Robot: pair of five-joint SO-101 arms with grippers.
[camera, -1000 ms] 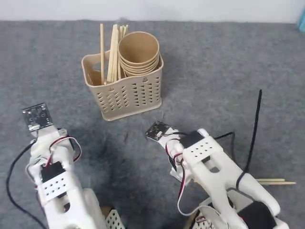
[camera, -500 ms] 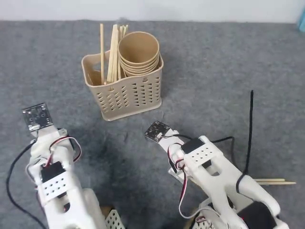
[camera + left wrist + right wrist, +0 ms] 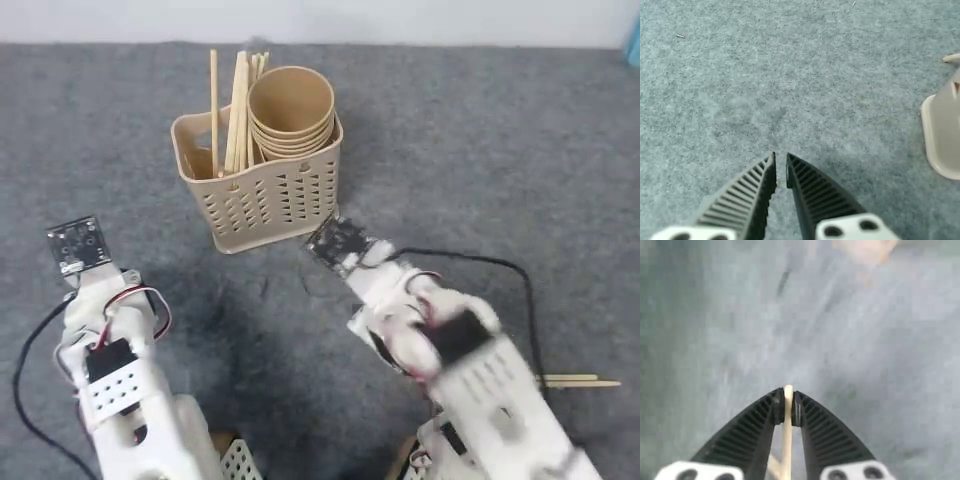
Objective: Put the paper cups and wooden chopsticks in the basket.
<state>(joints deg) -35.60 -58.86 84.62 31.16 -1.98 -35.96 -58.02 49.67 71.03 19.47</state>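
Observation:
A beige slotted basket (image 3: 265, 200) stands at the back of the grey mat, holding a stack of paper cups (image 3: 290, 105) and several upright wooden chopsticks (image 3: 238, 110). My right gripper (image 3: 787, 392) is shut on one wooden chopstick (image 3: 786, 440), which runs back between the fingers. The right arm (image 3: 430, 330) sits just in front of the basket's right corner. My left gripper (image 3: 781, 159) hovers over bare mat, fingers shut with nothing between them. The basket's edge (image 3: 942, 135) lies off to its side. The left arm (image 3: 105, 340) stands at the front left.
Two loose chopsticks (image 3: 580, 381) lie on the mat at the front right, beside the right arm's base. A black cable (image 3: 500, 265) loops over the right arm. Open mat stretches to the basket's right and left.
The right arm has swung and stretched forward toward the basket, its wrist now close to the basket's front right corner. Its cable has dropped down. The left arm has kept still.

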